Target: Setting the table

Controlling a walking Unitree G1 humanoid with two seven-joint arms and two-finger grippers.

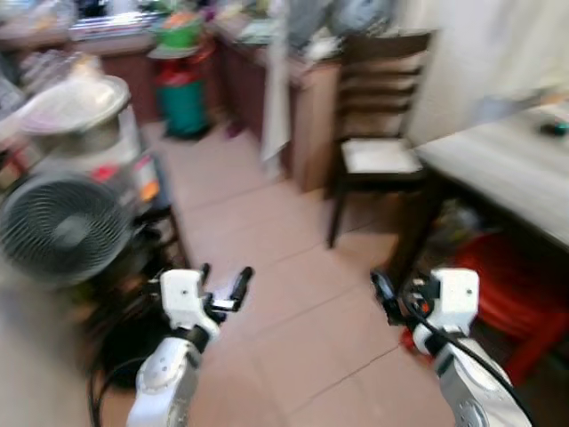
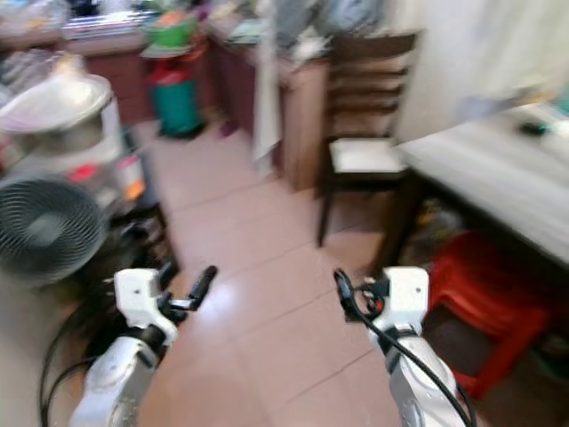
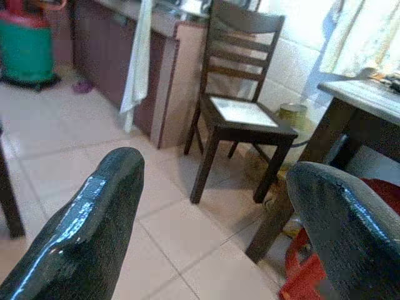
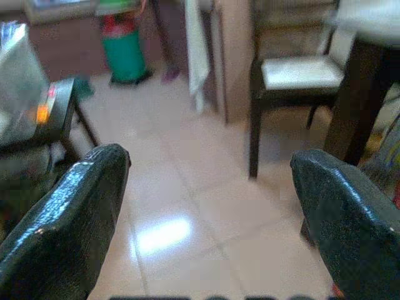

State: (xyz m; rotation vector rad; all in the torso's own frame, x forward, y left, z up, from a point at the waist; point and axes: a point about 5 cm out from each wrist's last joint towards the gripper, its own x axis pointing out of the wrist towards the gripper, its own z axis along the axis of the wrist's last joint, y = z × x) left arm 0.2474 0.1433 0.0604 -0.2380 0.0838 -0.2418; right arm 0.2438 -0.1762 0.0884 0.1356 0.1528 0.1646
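Grey-topped table [image 1: 498, 169] ahead to the right, dark chair [image 1: 378, 133] at its near corner. Left gripper [image 1: 222, 283] and right gripper [image 1: 391, 298] both spread, empty (blurred, walking). Best approached slowly, skirting red stool [image 1: 511, 298].

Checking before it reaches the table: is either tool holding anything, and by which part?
Nothing is held. The left tool and right tool are both open, with bare tiled floor between their black fingers.
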